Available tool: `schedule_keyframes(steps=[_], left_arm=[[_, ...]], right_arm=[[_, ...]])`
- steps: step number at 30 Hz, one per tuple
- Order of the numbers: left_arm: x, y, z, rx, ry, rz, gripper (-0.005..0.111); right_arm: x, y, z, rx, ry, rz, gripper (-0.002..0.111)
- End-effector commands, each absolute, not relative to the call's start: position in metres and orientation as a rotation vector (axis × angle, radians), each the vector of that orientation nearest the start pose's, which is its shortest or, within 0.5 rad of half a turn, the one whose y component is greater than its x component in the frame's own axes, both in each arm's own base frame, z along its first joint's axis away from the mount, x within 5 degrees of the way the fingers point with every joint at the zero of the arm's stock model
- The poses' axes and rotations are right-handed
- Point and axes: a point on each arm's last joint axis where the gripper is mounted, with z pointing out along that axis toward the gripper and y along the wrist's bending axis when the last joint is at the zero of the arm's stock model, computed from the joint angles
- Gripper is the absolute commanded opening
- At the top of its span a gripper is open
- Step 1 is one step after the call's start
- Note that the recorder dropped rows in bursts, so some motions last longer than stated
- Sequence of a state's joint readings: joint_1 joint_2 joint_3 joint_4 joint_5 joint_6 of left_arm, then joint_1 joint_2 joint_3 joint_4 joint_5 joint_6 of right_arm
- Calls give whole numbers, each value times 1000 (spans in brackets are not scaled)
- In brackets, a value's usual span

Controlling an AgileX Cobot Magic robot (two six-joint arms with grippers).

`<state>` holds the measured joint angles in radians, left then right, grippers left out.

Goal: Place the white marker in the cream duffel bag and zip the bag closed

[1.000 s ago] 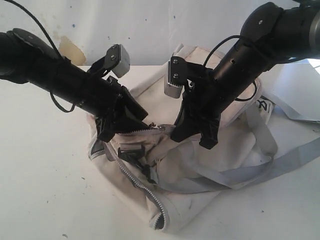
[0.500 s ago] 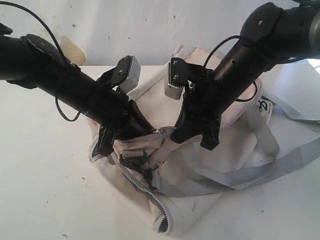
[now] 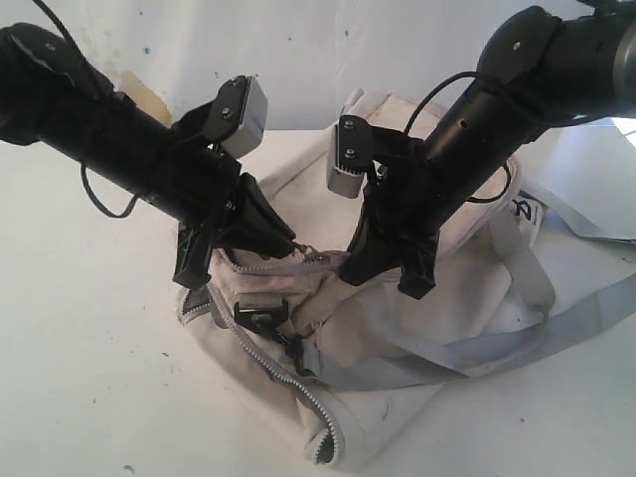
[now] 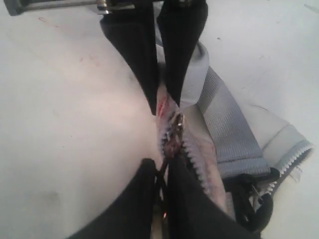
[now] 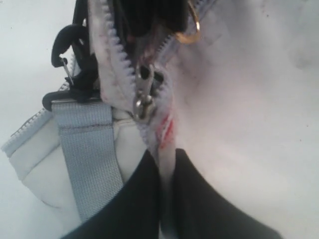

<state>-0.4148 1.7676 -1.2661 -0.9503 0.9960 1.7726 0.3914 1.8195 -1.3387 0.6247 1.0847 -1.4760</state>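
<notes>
Cream duffel bag [image 3: 383, 412], zipper [image 5: 142, 94] partly open

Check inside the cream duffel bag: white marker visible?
No. In the cream duffel bag the unzipped gap shows only pale fabric and a black buckle. The zipped part beyond the zipper slider covers the rest, so the marker cannot be confirmed.

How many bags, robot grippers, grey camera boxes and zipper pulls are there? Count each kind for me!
cream duffel bag: 1
grippers: 2, left gripper and right gripper
grey camera boxes: 2
zipper pull: 1
Total: 6
</notes>
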Motion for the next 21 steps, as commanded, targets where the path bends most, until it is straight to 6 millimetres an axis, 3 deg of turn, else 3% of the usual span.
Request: schedule_keyframes(steps=[1,21], left_arm=[[294,-194,272,1860,1567,-598,0],[277,-159,312,1817,1774,-227,0]], right_arm=[[314,180,237,-1941,1891,608,0],[315,171,232,-1969,2001,511,0]])
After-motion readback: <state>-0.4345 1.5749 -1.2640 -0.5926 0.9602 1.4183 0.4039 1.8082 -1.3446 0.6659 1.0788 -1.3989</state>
